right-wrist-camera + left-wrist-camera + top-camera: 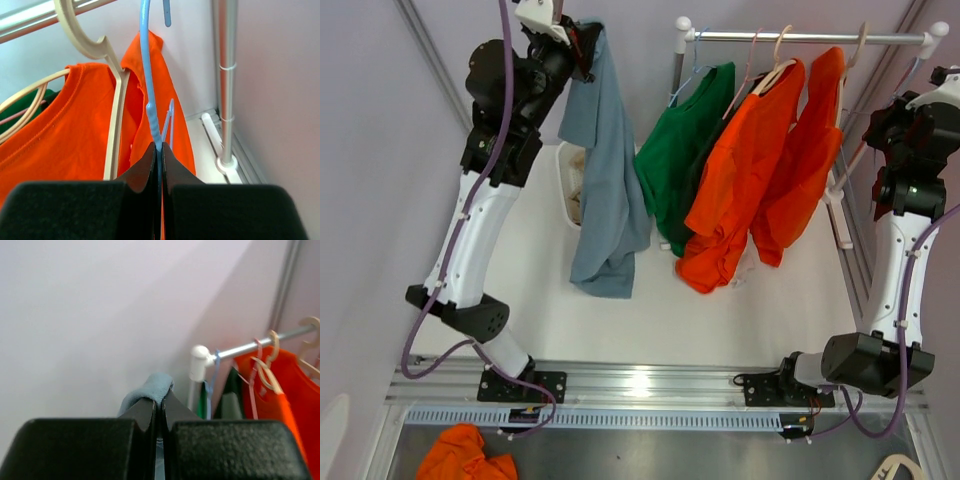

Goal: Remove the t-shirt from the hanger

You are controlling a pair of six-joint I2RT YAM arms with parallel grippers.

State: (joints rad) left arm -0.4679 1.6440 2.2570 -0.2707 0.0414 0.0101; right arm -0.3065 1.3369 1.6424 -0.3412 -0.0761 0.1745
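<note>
- The grey-blue t-shirt (605, 190) is off any hanger. It hangs full length from the left gripper (582, 45), its bunched hem low over the table (720, 320). I cannot tell whether the hem touches. If the arm travels sideways at this height, the hem could drag or snag.
- The white bin (567, 185) sits just behind the hanging cloth. A release made short of it would likely leave the shirt draped over the rim or on the table.
- In the left wrist view the jaws are pressed together on one small fold at the fingertips. The grip is thin, so a quick swing could pull the fold free.
- The shirt hangs just beside the green t-shirt (685, 160). Drifting right could catch that garment.
- The right gripper (159, 150) is clamped tight on the thin stem of a bare blue hanger (148, 75), near the orange t-shirt (60, 130). The stem may pivot in the pinch, and the hook could catch the rail (800, 37).
</note>
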